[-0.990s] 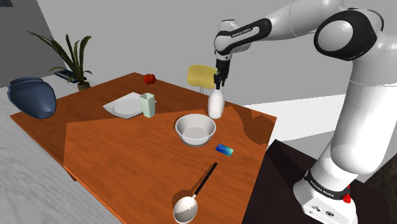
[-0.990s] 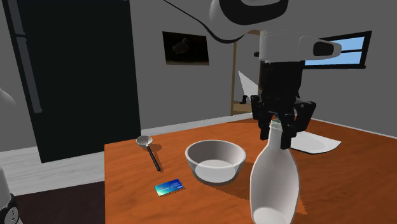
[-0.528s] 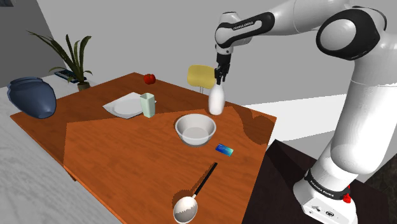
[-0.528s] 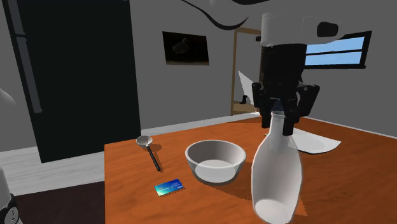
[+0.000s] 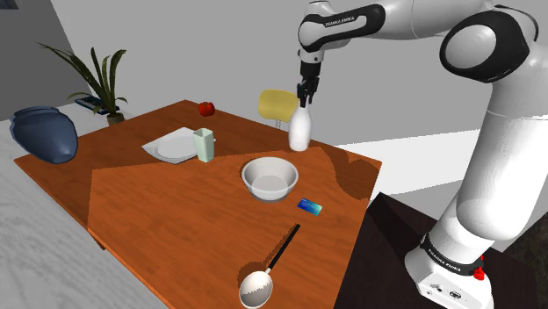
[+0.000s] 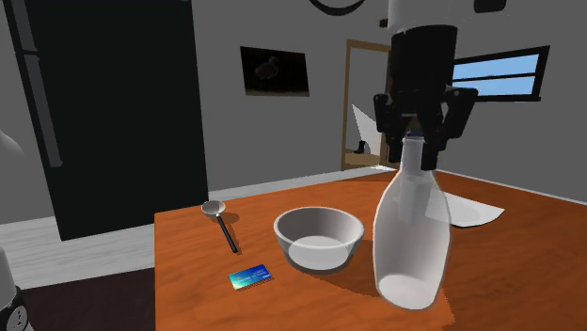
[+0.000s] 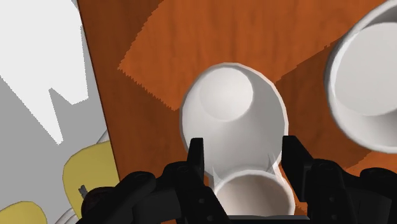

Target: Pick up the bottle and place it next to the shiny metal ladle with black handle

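In the shoulder view the claw (image 5: 304,98), clamped on the neck of the white bottle (image 5: 299,132), has risen over the last second. The bottle now hangs beneath it, clear of the wooden table (image 5: 158,219). The ladle (image 5: 274,259) lies well away from the claw, past the white bowl (image 5: 269,178).

In the second exterior view the claw (image 6: 415,158) sits higher than before, with the bottle (image 6: 409,235) upright below it.

In the wrist view the fingers (image 7: 196,156) pinch the bottle's neck. The lift is still under way, and the carry to the ladle remains.
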`<action>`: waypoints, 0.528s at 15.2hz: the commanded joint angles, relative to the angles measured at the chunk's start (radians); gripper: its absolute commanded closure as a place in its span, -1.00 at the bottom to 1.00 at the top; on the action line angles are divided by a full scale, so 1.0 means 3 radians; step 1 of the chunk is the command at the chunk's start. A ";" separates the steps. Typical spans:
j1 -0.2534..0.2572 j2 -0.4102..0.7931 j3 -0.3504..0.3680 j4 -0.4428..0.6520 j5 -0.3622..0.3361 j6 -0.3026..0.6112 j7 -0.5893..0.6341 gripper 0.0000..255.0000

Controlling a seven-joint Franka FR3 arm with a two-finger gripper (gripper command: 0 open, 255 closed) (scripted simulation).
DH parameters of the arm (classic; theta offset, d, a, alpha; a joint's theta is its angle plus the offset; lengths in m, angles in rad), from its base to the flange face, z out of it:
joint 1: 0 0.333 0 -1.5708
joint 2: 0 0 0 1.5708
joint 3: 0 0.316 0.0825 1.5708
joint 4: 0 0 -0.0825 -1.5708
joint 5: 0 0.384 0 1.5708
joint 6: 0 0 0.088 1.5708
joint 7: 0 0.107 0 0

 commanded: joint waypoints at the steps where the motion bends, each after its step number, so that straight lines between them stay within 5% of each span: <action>1: 0.0000 0.0002 0.0000 0.0100 0.0000 -0.0097 0.0001 1.00; 6: -0.0004 0.0008 -0.0002 0.0322 0.0001 -0.0313 -0.0001 1.00; 8: 0.0056 -0.0206 0.0026 0.0145 -0.0033 -0.0349 0.0086 1.00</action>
